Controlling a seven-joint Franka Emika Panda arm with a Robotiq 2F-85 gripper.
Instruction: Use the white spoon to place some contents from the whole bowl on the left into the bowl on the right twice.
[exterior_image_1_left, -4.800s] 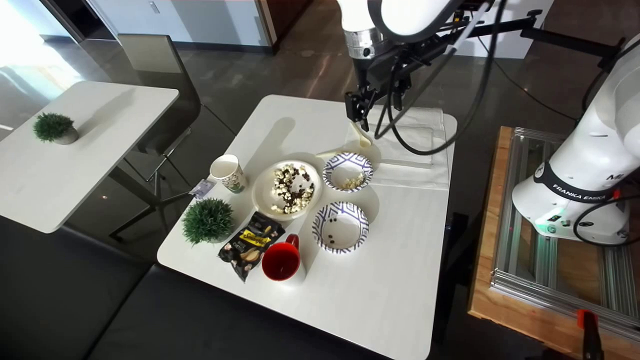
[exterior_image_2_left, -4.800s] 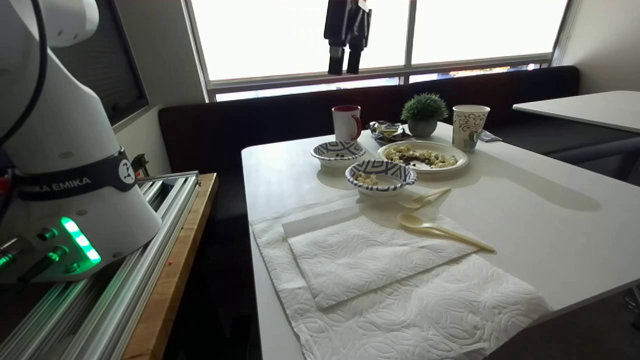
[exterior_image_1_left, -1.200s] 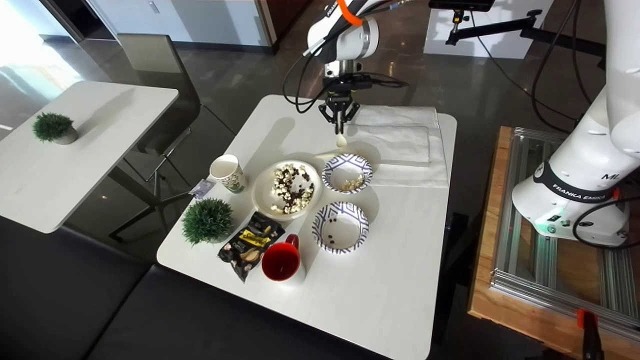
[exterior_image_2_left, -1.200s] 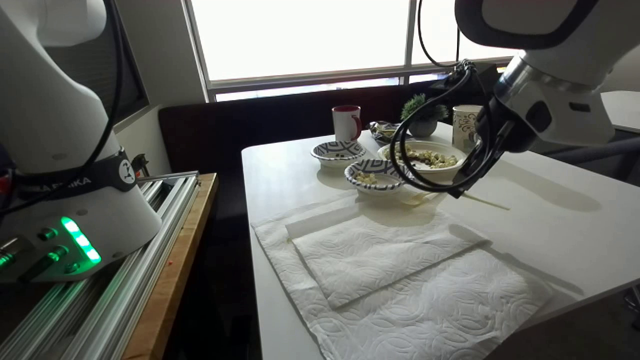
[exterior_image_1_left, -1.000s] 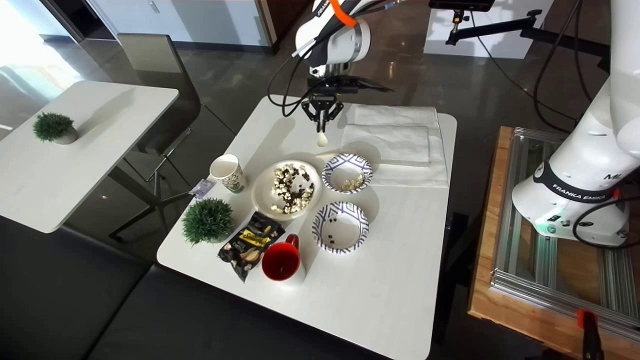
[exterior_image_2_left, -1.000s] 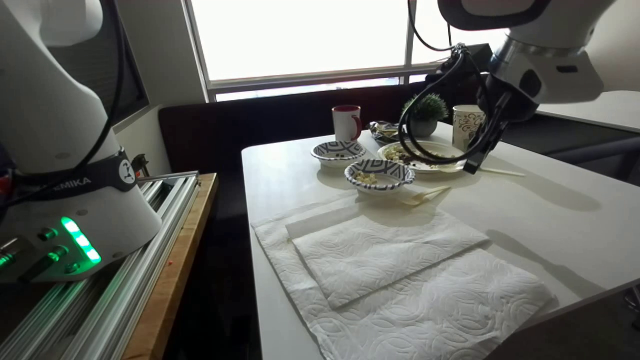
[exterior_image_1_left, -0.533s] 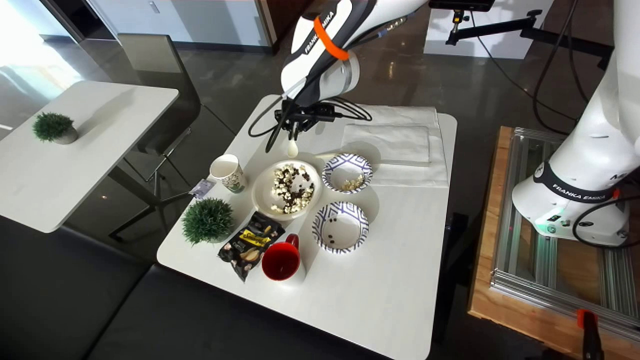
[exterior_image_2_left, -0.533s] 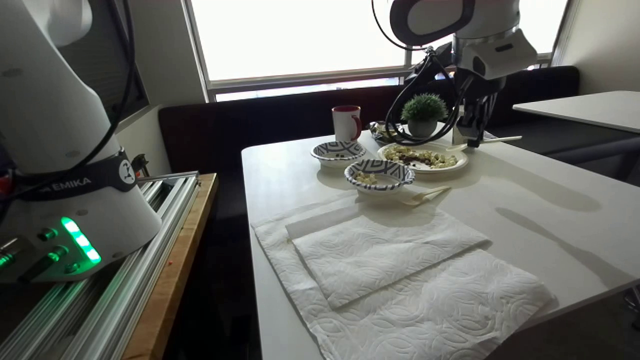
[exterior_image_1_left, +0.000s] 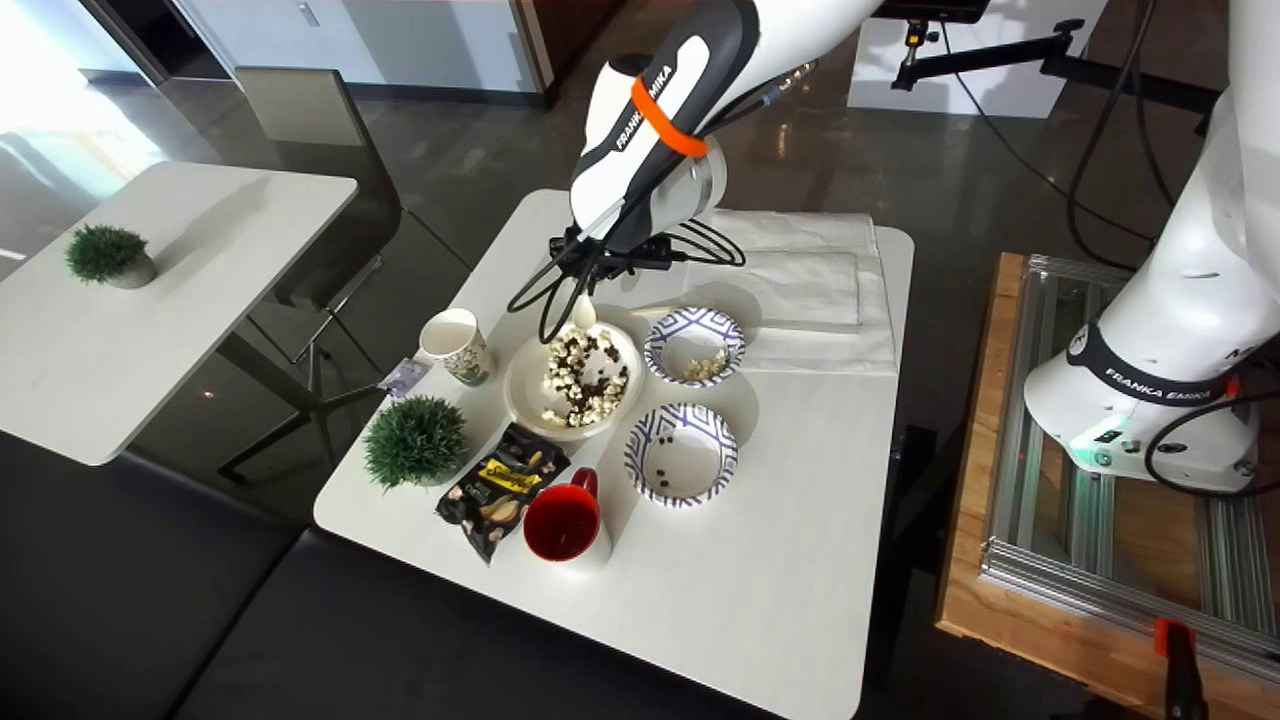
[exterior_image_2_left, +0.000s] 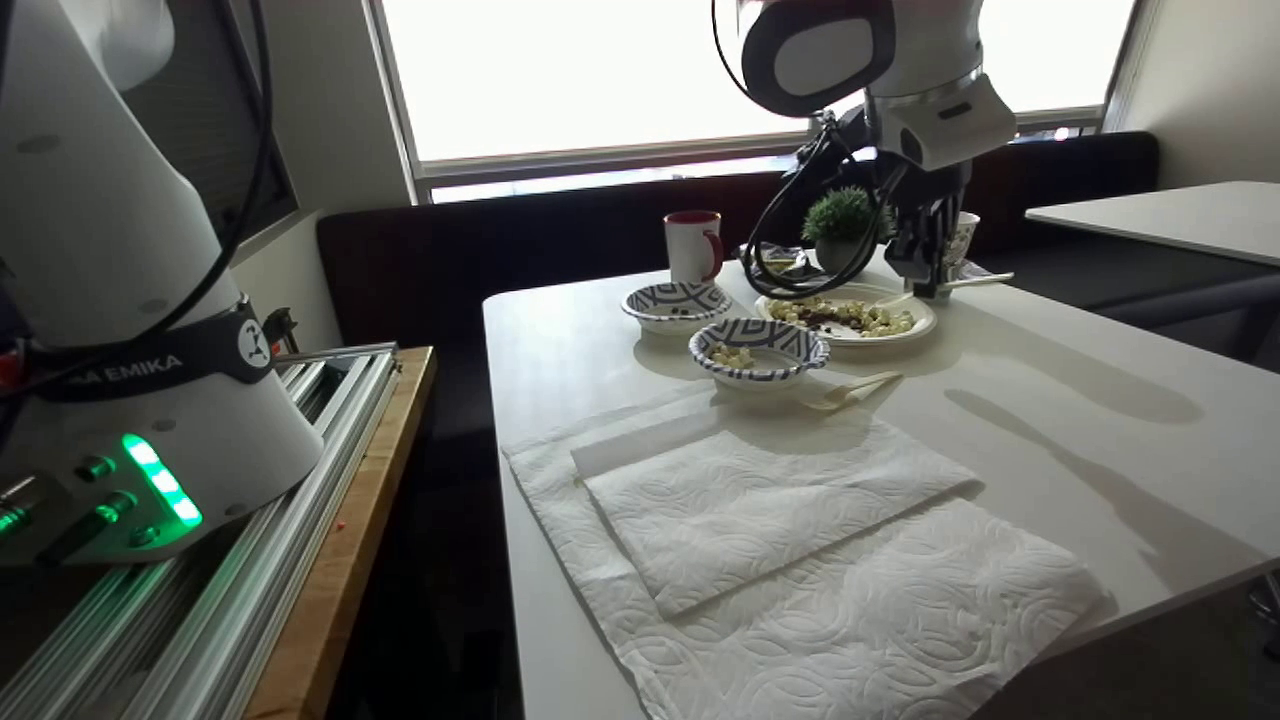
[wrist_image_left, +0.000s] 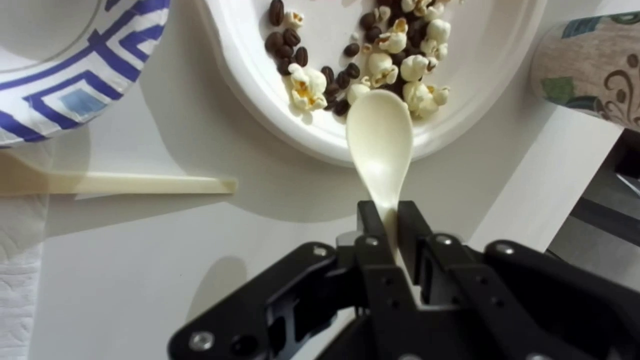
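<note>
The pale white spoon (wrist_image_left: 380, 135) is clamped by its neck between the fingertips of my gripper (wrist_image_left: 387, 215). Its scoop, empty, reaches over the near rim of the white bowl (wrist_image_left: 480, 45). Popcorn and dark brown beans (wrist_image_left: 392, 40) lie inside that bowl. An exterior view has the spoon (exterior_image_1_left: 584, 312) at the bowl's upper edge, my fingers mostly behind cables. In an exterior view, my gripper (exterior_image_2_left: 935, 285) points down beside the bowl. Two blue-patterned bowls stand to its right: one (exterior_image_1_left: 685, 345) with some popcorn, one (exterior_image_1_left: 690, 470) with several beans. Which is meant, I cannot tell.
A second pale utensil (wrist_image_left: 150, 183) lies beside the popcorn-holding patterned bowl, partly on paper towels (exterior_image_2_left: 760, 510). Around the white bowl stand a paper cup (exterior_image_1_left: 455, 345), a potted plant (exterior_image_1_left: 415, 440), a black snack bag (exterior_image_1_left: 500, 485) and a red-lined mug (exterior_image_1_left: 565, 525).
Several seconds ago the spoon lay on the paper towel; now my gripper holds it. Over the last second, gripper and spoon have moved across to the white bowl's edge.
</note>
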